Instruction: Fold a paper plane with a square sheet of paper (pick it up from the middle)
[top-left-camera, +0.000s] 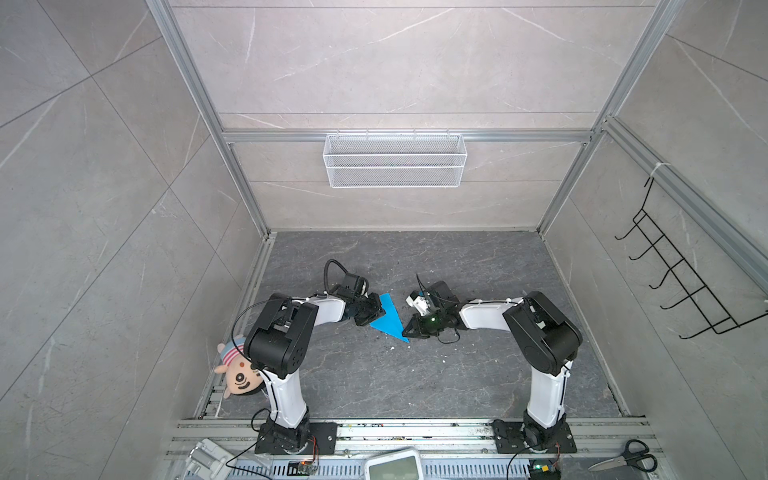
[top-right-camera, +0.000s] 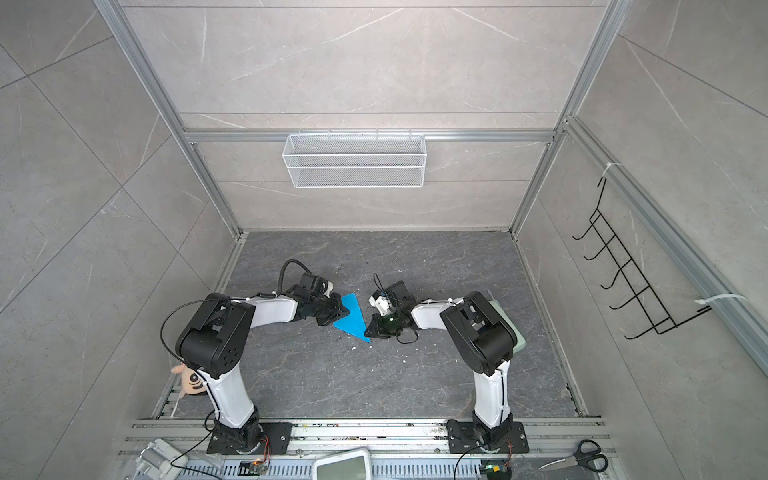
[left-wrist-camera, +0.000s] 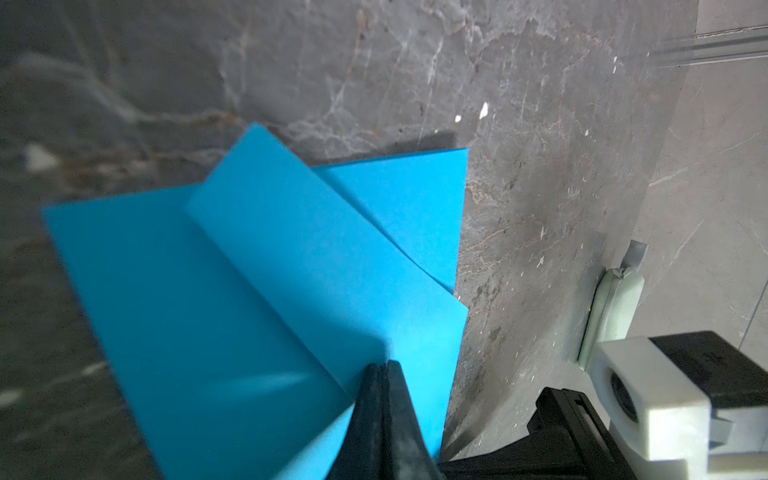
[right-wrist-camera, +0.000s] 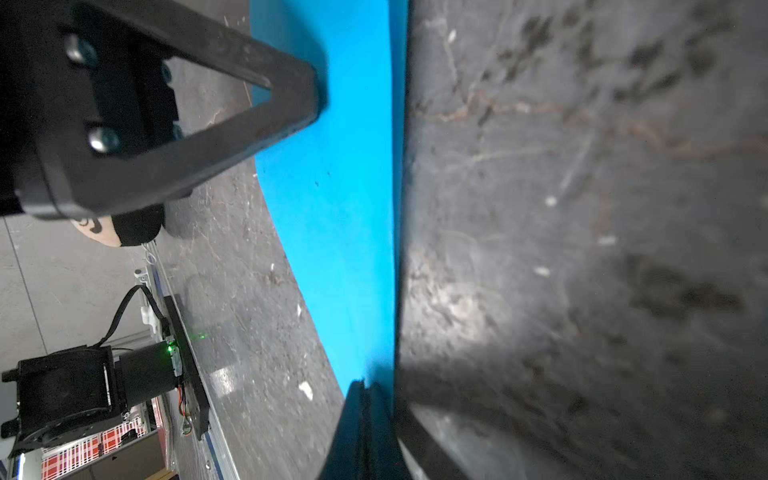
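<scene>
The square sheet of paper (top-left-camera: 390, 320) (top-right-camera: 352, 318) is bright blue and folded into a long triangle. It sits mid-floor between both arms. My left gripper (top-left-camera: 374, 316) (top-right-camera: 338, 313) is shut on its left edge. In the left wrist view the closed black jaws (left-wrist-camera: 382, 365) pinch a folded flap of the paper (left-wrist-camera: 249, 270), whose layers fan apart. My right gripper (top-left-camera: 406, 330) (top-right-camera: 368, 332) is shut on the paper's near pointed end. In the right wrist view its jaws (right-wrist-camera: 365, 384) meet on the blue strip (right-wrist-camera: 340, 208), with the left gripper's fingers (right-wrist-camera: 249, 104) at the far end.
A plush doll (top-left-camera: 239, 374) lies by the left arm's base. Scissors (top-left-camera: 627, 457) and a white device (top-left-camera: 392, 463) rest on the front rail. A wire basket (top-left-camera: 395, 160) hangs on the back wall and a hook rack (top-left-camera: 685, 282) on the right wall. White crumbs dot the dark floor (top-left-camera: 415, 374).
</scene>
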